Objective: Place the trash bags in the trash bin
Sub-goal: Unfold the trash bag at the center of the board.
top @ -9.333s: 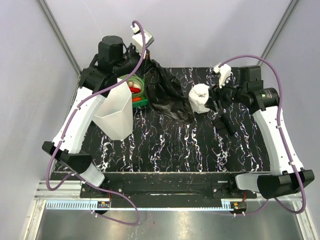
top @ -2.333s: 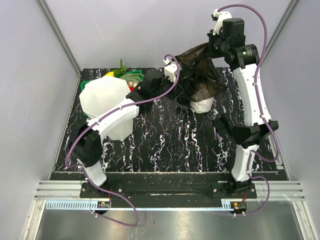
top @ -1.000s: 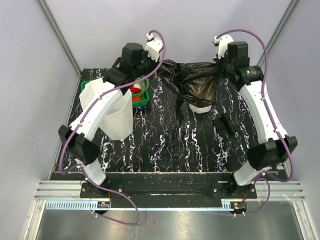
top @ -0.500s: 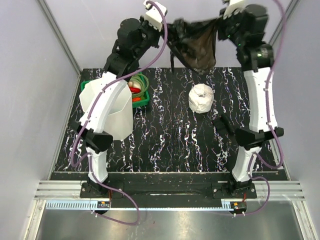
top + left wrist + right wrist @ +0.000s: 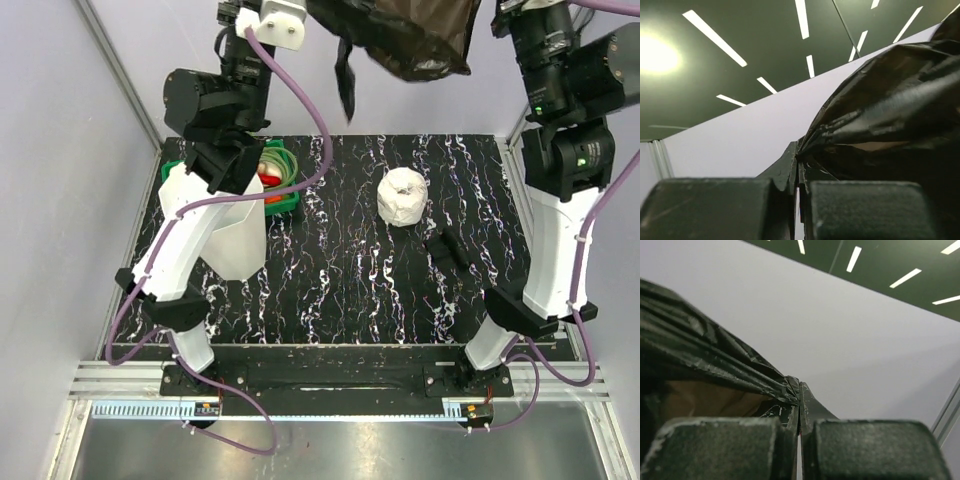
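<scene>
Both grippers are pinched tight on the one bag. The left gripper (image 5: 798, 161) has one edge and the right gripper (image 5: 800, 392) has the other, so the bag (image 5: 410, 40) hangs stretched between them, high over the table's far side. One bin (image 5: 225, 235) stands upright at the left with my left arm (image 5: 185, 250) crossing it, and one green basket (image 5: 287, 200) sits just beside it. One white roll (image 5: 402, 195) and one small black piece (image 5: 447, 248) lie on the black marbled table (image 5: 340, 290). The walls (image 5: 60, 200) are pale.

Place: robotics lab test cell
Enclosure: plain pale panels (image 5: 50, 200) left, far and right, joined by aluminium posts (image 5: 120, 72)
Bench: black marbled tabletop (image 5: 340, 290), metal rail (image 5: 120, 385) near edge
Ceiling: strip lights (image 5: 715, 37)
</scene>
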